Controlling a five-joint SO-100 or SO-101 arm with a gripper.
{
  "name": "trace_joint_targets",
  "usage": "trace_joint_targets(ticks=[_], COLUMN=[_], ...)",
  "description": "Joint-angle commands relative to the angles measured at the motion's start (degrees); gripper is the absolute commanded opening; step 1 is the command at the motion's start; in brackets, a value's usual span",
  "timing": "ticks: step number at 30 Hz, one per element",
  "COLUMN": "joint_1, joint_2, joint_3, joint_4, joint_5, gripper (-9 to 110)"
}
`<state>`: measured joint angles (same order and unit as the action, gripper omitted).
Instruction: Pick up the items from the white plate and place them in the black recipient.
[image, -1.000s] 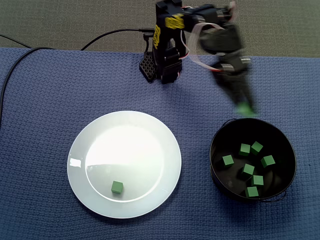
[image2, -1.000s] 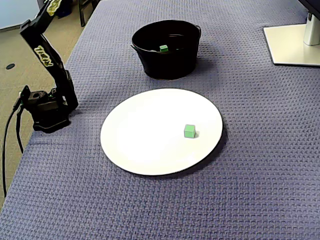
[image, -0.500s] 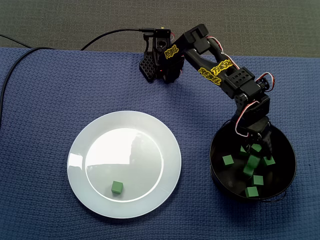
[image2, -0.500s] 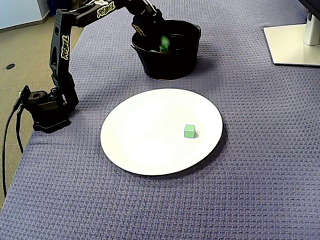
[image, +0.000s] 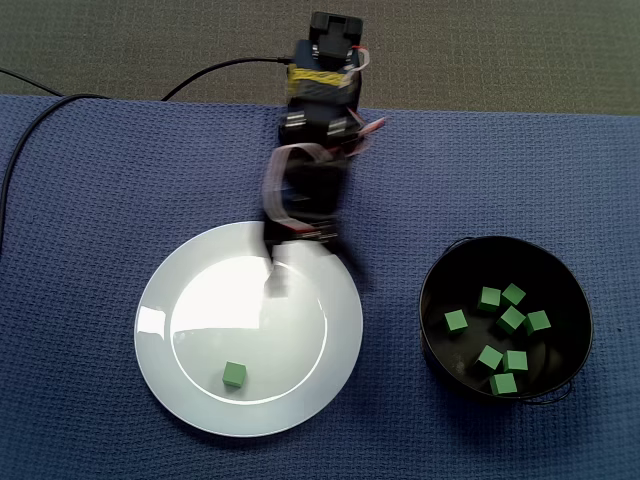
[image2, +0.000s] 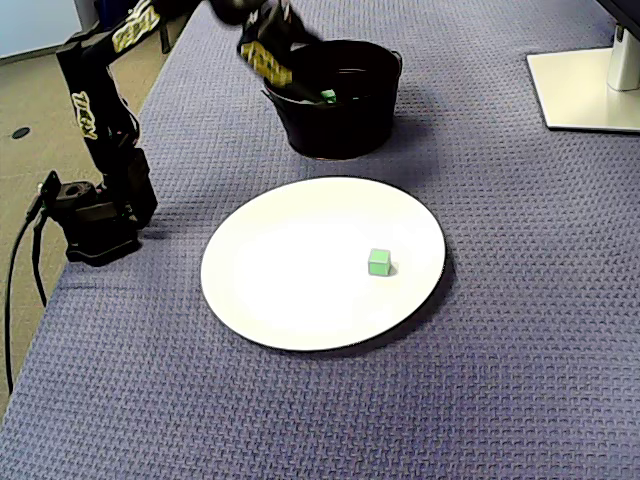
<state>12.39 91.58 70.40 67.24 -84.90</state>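
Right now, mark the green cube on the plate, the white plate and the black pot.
green cube (image: 233, 374): a fixed view, top face.
white plate (image: 200, 310): a fixed view, bare inner surface.
black pot (image2: 340, 125): a fixed view, outer wall.

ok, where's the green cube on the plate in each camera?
In a fixed view: green cube low on the white plate, left of centre.
In a fixed view: cube right of the plate's centre.
Shared landmark: black bucket right of the plate, or behind it.
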Motion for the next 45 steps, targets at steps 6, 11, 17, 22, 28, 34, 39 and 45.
trace_joint_targets(ticks=[6,11,17,22,28,34,39,45], joint_1=[17.14,16.0,12.04,9.58,8.26,8.44,8.88,8.7], joint_2=[-8.88,-12.39,-15.38,-17.58,-19.78,-21.45,-23.73,-25.14], joint_3=[19.69,26.63,35.07,37.35,39.81,39.2,38.76,38.14], joint_4=[-39.73,-51.59,-65.39,-70.22,-74.62,-75.32,-76.82,-78.22], joint_5=[-17.75,-15.38,-10.11,-5.98,-4.66,-2.99,-1.93,0.79], gripper=[56,54,51,46,42,31,15,0])
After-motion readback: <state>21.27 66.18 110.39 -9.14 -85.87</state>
